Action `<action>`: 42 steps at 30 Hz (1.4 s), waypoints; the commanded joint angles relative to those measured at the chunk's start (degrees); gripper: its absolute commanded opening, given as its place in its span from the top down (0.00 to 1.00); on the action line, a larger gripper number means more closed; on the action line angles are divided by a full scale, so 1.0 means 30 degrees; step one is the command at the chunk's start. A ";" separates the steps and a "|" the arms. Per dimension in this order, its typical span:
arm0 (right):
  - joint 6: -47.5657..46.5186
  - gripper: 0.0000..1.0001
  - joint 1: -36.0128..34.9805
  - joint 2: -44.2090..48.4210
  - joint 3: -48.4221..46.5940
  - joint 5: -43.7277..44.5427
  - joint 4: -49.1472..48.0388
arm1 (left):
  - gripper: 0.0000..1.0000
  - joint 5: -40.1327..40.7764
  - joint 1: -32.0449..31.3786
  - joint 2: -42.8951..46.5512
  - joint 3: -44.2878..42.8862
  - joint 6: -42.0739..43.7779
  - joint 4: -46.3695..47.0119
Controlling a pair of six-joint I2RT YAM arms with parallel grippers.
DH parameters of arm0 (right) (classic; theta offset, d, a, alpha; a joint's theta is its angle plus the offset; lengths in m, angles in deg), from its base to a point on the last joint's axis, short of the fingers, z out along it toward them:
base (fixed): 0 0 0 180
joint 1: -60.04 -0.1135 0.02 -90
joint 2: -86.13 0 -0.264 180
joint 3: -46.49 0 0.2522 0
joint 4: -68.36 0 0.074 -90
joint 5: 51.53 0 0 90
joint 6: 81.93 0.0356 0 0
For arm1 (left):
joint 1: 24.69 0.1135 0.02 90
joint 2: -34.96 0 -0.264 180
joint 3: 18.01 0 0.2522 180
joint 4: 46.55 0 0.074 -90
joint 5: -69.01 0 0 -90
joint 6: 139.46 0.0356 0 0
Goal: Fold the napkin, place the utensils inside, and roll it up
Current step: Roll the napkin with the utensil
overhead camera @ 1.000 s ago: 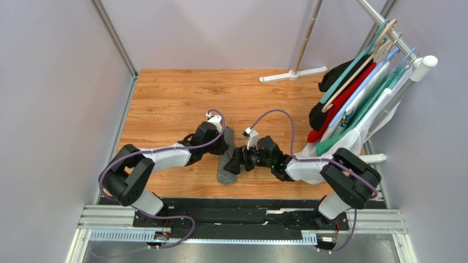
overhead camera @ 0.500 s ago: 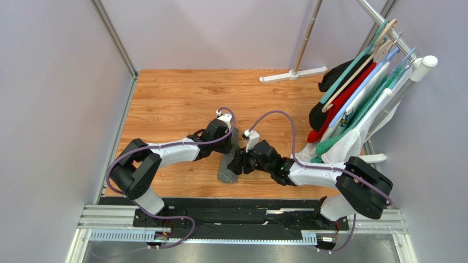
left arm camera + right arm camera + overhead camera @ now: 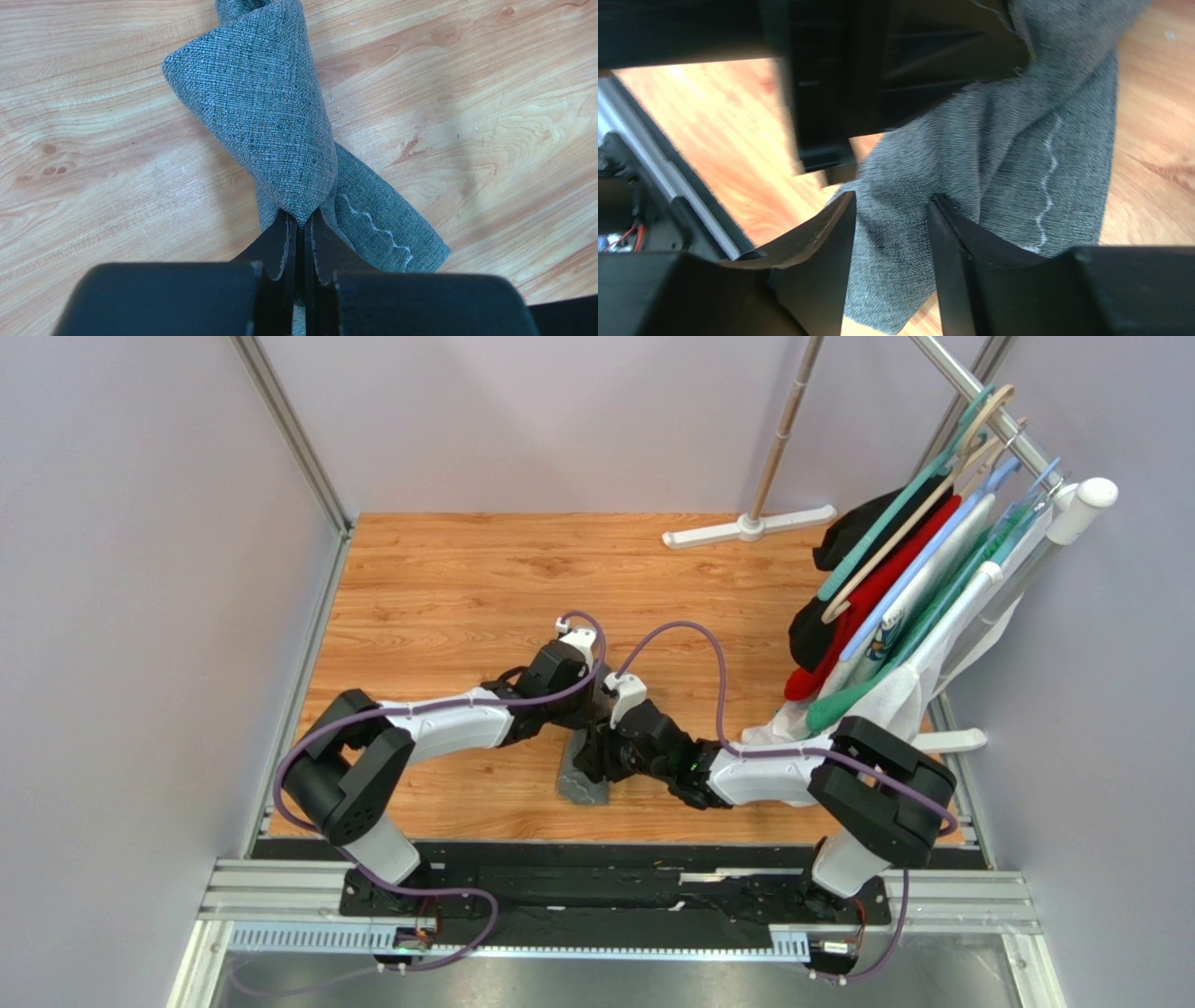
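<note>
The dark grey napkin (image 3: 579, 776) lies as a narrow twisted bundle on the wood floor between my two arms. In the left wrist view the pinched middle of the napkin (image 3: 270, 119) rises up into my left gripper (image 3: 300, 220), which is shut on it. My right gripper (image 3: 892, 206) has its fingers on either side of a thick fold of the napkin (image 3: 1018, 161), and cloth fills the gap between them. From above, the left gripper (image 3: 595, 711) and right gripper (image 3: 599, 753) meet over the bundle. The utensils are hidden.
A rack of hanging garments (image 3: 912, 588) crowds the right side, close to my right arm. A white stand foot (image 3: 751, 525) lies at the far edge. Grey walls close in left and back; a metal rail (image 3: 603, 896) runs along the near edge.
My right gripper has narrowed its jaws around a fold. The left arm reached slightly further right, still holding the napkin's middle.
</note>
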 commanded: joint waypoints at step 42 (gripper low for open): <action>0.1585 0.60 0.0906 -0.0948 0.0768 0.0302 -0.0634 | 0.35 -0.9014 0.4455 0.2117 0.6929 -0.2241 1.0378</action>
